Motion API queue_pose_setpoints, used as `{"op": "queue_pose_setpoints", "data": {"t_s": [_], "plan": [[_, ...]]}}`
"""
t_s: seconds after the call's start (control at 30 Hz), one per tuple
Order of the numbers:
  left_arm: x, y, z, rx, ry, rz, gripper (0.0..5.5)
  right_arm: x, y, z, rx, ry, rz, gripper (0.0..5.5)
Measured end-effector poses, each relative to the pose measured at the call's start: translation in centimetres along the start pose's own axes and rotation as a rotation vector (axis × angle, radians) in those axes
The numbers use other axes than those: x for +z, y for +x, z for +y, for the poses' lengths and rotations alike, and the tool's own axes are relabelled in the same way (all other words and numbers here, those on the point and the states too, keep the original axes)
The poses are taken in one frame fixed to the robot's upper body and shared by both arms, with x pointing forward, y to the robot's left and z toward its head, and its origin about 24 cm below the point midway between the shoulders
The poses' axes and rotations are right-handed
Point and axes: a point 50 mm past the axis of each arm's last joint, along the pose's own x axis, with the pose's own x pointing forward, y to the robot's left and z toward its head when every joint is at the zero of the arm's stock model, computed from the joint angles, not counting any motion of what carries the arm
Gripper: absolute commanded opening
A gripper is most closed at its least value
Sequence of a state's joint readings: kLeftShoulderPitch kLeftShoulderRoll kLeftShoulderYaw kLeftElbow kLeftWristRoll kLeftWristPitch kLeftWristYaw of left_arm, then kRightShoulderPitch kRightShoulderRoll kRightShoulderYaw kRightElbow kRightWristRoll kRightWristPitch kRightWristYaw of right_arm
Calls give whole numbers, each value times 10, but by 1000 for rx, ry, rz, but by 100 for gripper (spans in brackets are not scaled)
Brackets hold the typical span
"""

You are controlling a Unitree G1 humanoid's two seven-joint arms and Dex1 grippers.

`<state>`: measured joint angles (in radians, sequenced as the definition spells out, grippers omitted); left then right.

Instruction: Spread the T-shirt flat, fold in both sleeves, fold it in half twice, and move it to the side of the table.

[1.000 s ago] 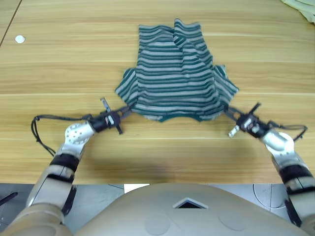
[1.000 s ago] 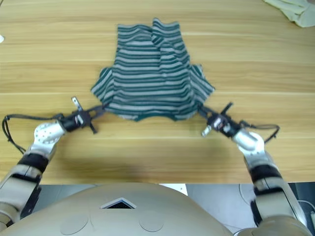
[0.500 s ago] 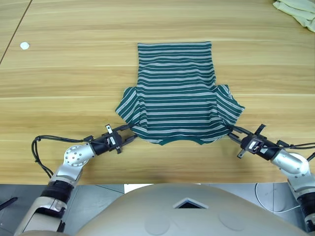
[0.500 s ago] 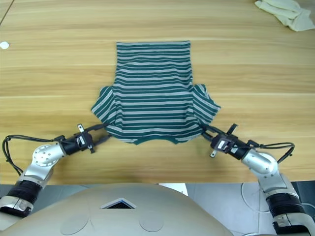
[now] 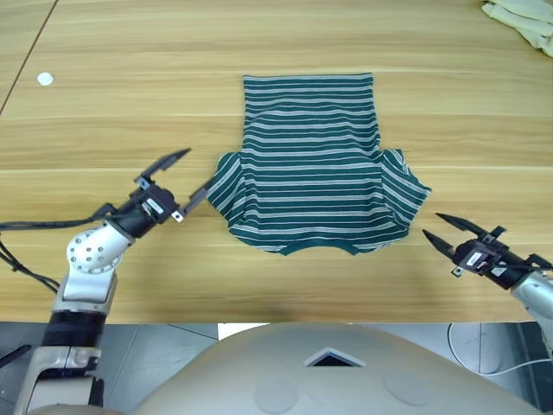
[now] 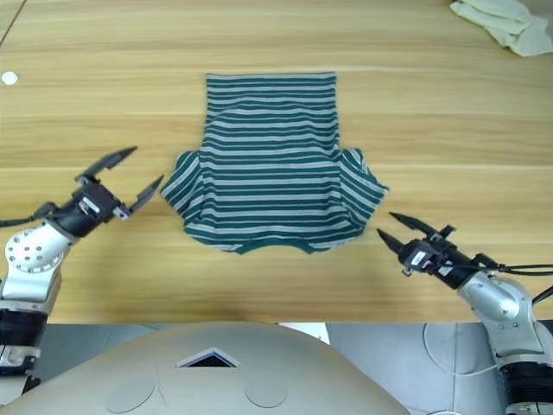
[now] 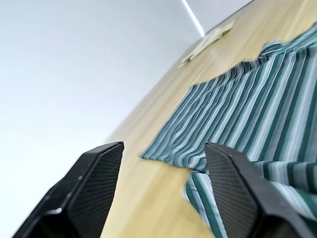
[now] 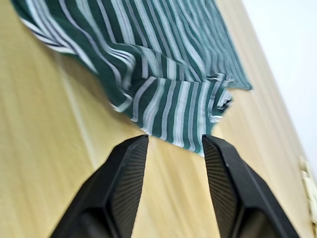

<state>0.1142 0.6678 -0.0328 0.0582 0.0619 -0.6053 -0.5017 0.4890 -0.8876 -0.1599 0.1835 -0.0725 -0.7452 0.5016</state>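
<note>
T-shirt (image 5: 311, 160), green with pale stripes, lies spread in the middle of the wooden table (image 5: 121, 112), collar edge nearest the robot and hem on the far side (both short sleeves are puckered in against the body). Left gripper (image 5: 197, 169) hovers just beside the left sleeve, its two fingers splayed wide and holding nothing; right gripper (image 5: 430, 224) sits near the right sleeve but apart from it, fingers likewise parted and empty. A crumpled pale cloth (image 5: 521, 15) lies at the table's far right corner.
</note>
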Motion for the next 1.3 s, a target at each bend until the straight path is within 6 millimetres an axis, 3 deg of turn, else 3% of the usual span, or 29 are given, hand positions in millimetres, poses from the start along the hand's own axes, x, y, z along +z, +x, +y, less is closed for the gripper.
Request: {"op": "queue_pose_setpoints", "data": {"t_s": [0.13,0.2,0.4,0.53,0.73,1.03,1.3], "plan": [[-10,38,3,-42,254,104,303,5,2,-16,-67,-31,-26,200],[-14,46,1,-84,307,122,303,7,5,-19,-74,-39,-36,200],[-39,33,-26,-266,328,236,303,11,9,-22,-81,-53,-50,200],[-41,29,-27,-285,328,244,303,15,16,-27,-86,-77,-63,200],[-45,13,-25,-251,313,297,303,25,25,-28,-58,-116,-103,200],[-48,7,-20,-197,317,342,303,44,64,-37,-9,-224,-196,200],[-40,4,-3,-55,316,324,303,34,73,-28,44,-237,-145,200]]}}
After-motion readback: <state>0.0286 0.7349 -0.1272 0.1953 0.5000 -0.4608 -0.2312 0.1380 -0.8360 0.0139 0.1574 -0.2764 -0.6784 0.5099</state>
